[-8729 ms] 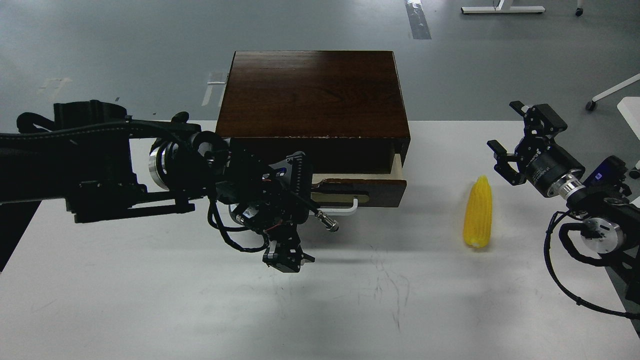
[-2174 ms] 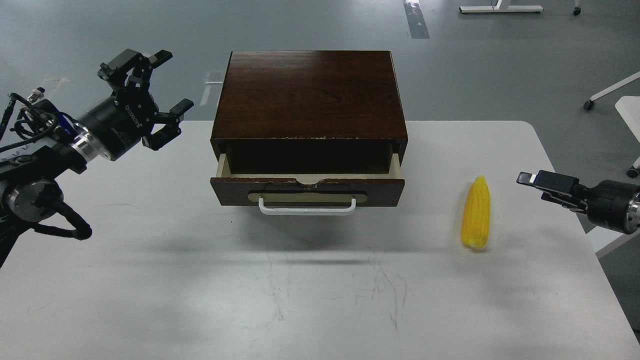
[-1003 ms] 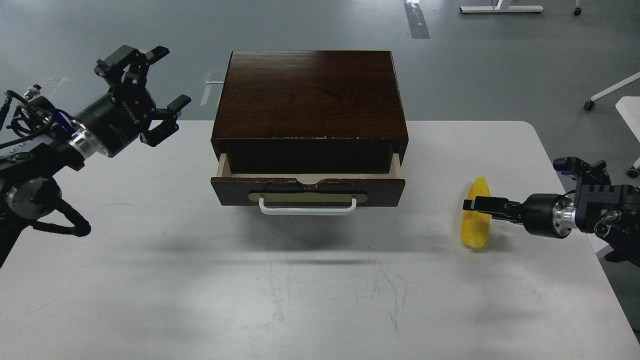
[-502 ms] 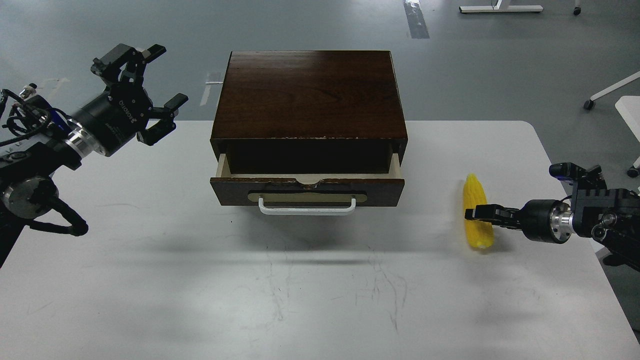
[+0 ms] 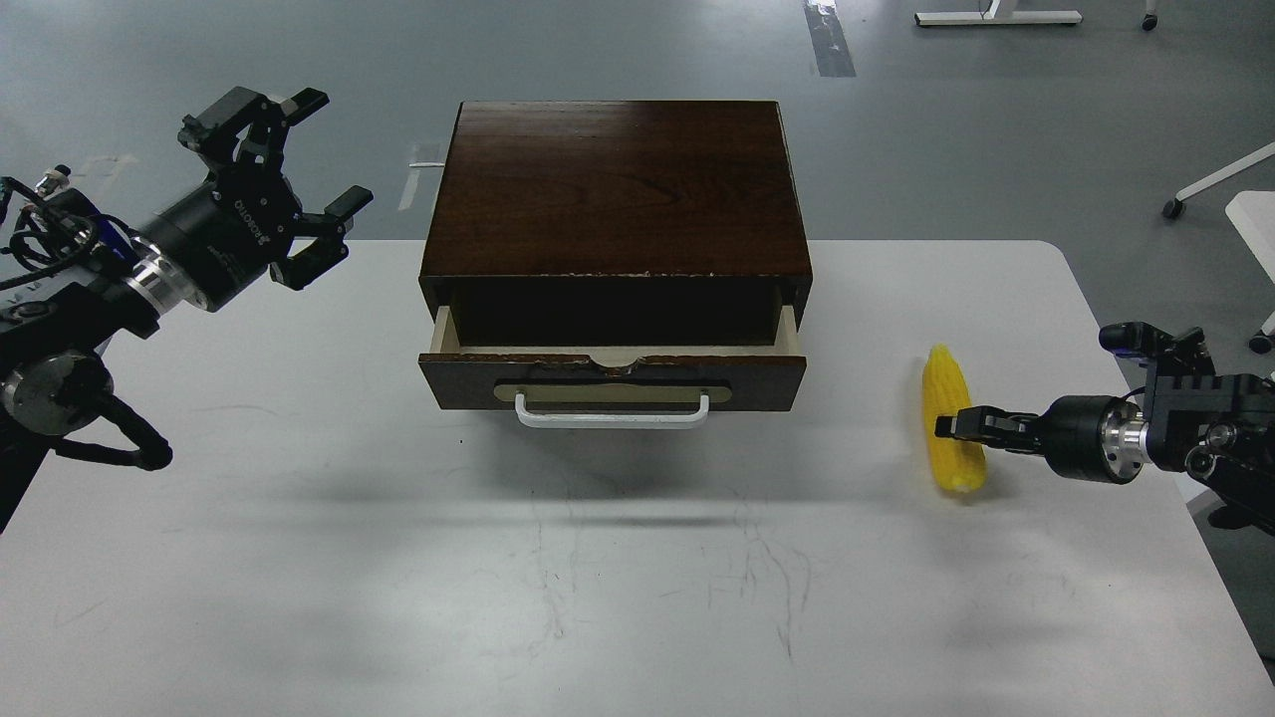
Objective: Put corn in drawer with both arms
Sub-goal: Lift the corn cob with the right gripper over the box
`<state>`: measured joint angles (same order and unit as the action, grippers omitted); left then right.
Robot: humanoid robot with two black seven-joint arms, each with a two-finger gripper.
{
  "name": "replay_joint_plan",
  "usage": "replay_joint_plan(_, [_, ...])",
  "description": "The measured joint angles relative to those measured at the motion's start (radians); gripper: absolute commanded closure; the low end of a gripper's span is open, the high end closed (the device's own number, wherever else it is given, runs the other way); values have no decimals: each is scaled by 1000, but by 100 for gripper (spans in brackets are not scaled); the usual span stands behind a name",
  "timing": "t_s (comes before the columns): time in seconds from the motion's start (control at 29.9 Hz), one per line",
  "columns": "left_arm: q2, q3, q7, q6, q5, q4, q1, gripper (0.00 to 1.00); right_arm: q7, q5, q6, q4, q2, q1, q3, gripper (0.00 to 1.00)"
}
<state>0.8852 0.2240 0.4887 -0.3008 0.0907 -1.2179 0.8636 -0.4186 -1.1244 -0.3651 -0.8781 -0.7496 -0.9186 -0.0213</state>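
The yellow corn (image 5: 954,398) lies on the white table (image 5: 637,558), to the right of the drawer, its tip pointing away from me. My right gripper (image 5: 954,426) reaches in from the right, slanting steeply down to the table, and its tip is at the middle of the cob. It is seen edge-on, so its fingers cannot be told apart. The dark brown drawer (image 5: 613,383) with its white bar handle (image 5: 612,414) is pulled partly out of the cabinet (image 5: 613,189), and what shows of its inside is pale. My left gripper (image 5: 299,169) is open and empty, raised left of the cabinet.
The table's right edge runs close behind my right arm. A white chair base (image 5: 1220,179) and a white surface (image 5: 1257,224) stand on the grey floor at the far right.
My right gripper has come in low from the right to the corn's middle. The cob has turned slightly, its tip now further left. My left gripper has risen and moved away from the drawer handle.
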Motion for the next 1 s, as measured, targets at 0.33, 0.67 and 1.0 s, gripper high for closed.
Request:
replay_joint_plan(0.33, [-2,3,0,0,3,0,1,2,-64,-13,-8,-167,-82,-426,-130,98])
replay_joint_plan(0.67, [2,8,0,0,3,0,3,2,-70,-160,0,-202,202,-883,-422,98])
replay_joint_plan(1.0, [1,9,0,1,3,0,5,2,-70,-469,177,-259,376,-1014,-472,97])
